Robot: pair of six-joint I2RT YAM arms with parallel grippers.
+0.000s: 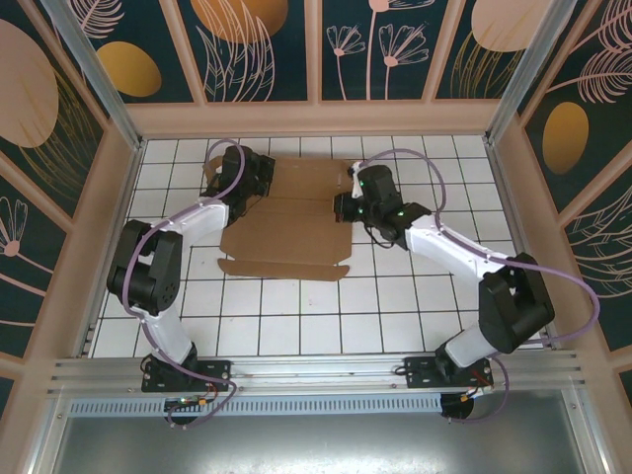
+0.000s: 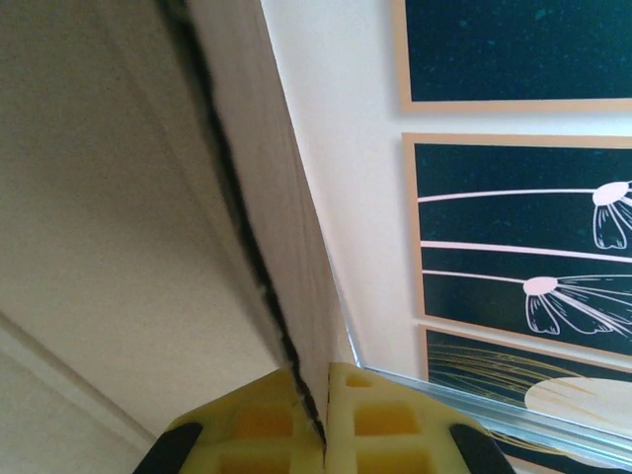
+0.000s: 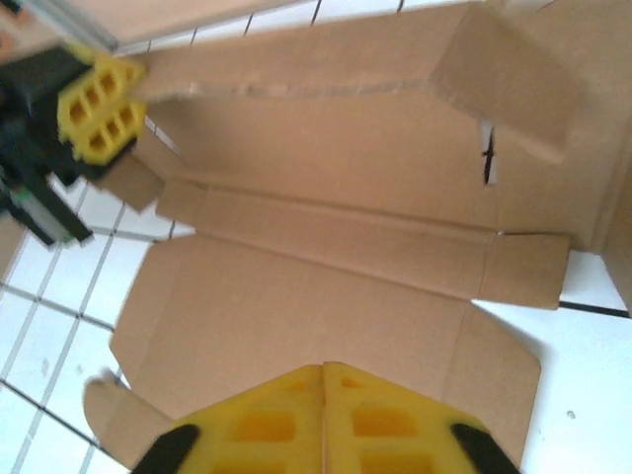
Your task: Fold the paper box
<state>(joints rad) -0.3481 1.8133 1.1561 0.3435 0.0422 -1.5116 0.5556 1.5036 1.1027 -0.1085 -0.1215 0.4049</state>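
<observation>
The paper box (image 1: 286, 237) lies mostly flat on the white tiled table, a plain brown cardboard sheet with creases and flaps. My left gripper (image 1: 252, 183) is at its far left edge. In the left wrist view the yellow pads (image 2: 375, 415) of the left gripper (image 2: 321, 370) are shut on a raised flap (image 2: 286, 197) of the box. The right wrist view shows that same left gripper (image 3: 99, 109) pinching the flap's end. My right gripper (image 1: 343, 205) hovers at the box's right side. Seen from its own wrist, the right gripper (image 3: 323, 367) is shut above the open panel (image 3: 326, 247), with nothing between its fingers.
Bare tiles of the table (image 1: 296, 316) stretch from the box toward the arm bases. The beige back wall (image 1: 316, 118) stands close behind the box. Side walls and metal frame posts (image 1: 94, 69) close in the table. A metal rail (image 2: 474, 395) runs along the wall.
</observation>
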